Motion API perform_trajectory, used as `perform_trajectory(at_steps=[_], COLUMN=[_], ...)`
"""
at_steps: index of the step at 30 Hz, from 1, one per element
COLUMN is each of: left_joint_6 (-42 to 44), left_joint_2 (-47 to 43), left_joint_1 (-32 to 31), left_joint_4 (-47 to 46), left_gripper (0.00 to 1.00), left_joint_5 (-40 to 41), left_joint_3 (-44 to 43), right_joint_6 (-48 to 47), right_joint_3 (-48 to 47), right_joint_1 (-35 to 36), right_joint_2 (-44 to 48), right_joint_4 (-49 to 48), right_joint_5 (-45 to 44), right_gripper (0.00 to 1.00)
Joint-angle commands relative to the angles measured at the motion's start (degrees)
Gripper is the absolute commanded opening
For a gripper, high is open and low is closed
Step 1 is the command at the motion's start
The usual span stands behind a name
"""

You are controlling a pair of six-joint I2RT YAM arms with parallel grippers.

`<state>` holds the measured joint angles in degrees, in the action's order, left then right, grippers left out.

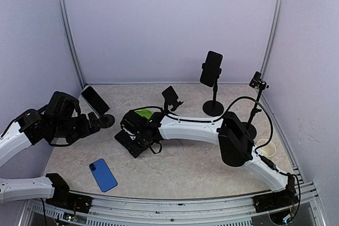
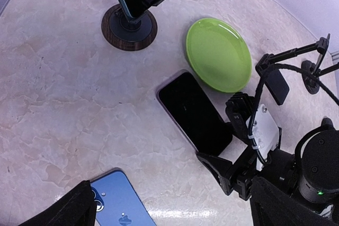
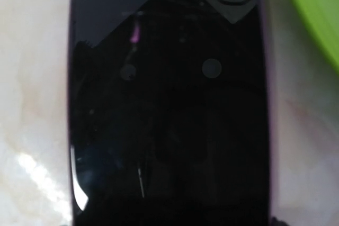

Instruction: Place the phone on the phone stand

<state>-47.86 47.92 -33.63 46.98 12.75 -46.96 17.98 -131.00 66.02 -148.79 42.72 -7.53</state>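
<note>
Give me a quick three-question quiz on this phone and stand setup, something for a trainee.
1. True or false: the blue phone lies flat on the table.
2. Multiple choice: what lies right beside the green plate? A) the black phone B) a laptop C) a mug
3. Fill in: the right gripper is at the end of the ____ phone.

Key: 1 true; 2 A; 3 black.
</note>
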Motion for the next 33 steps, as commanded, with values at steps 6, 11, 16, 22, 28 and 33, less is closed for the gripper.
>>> perform_trajectory(at_steps=[6, 11, 16, 22, 28, 33], left_joint_6=[-1.8, -1.7, -1.5, -1.6, -1.7, -1.3], left_joint_2=[1.6, 3.3, 6.5, 10.9, 16.5, 20.1], left_joint_1=[0.5, 0.5, 0.5, 0.5, 0.3, -0.4], left_joint_4=[-2.9, -5.9, -8.6, -12.8, -16.0, -17.1], left_gripper=[0.99, 0.98, 0.98, 0.98, 0.98, 0.98], left_joint_5=[-2.1, -2.5, -3.6, -5.6, -7.1, -7.9], left_joint_3=[1.8, 2.8, 2.7, 1.7, -0.2, -2.7], right_joint_6=[-0.7, -3.7, -6.6, -7.4, -8.0, -6.3], right_joint_3=[18.4, 34.6, 48.1, 59.9, 60.0, 54.1], right_joint_1=[1.9, 2.1, 2.3, 2.4, 2.4, 2.4], right_joint_2=[4.9, 17.9, 29.8, 38.4, 39.1, 35.2], right_joint_4=[7.2, 2.1, 0.3, 2.9, 7.2, 8.7], right_joint_5=[-1.0, -0.3, 4.1, 9.6, 9.4, 7.5], right_gripper=[0.59, 0.58, 0.59, 0.59, 0.89, 1.00])
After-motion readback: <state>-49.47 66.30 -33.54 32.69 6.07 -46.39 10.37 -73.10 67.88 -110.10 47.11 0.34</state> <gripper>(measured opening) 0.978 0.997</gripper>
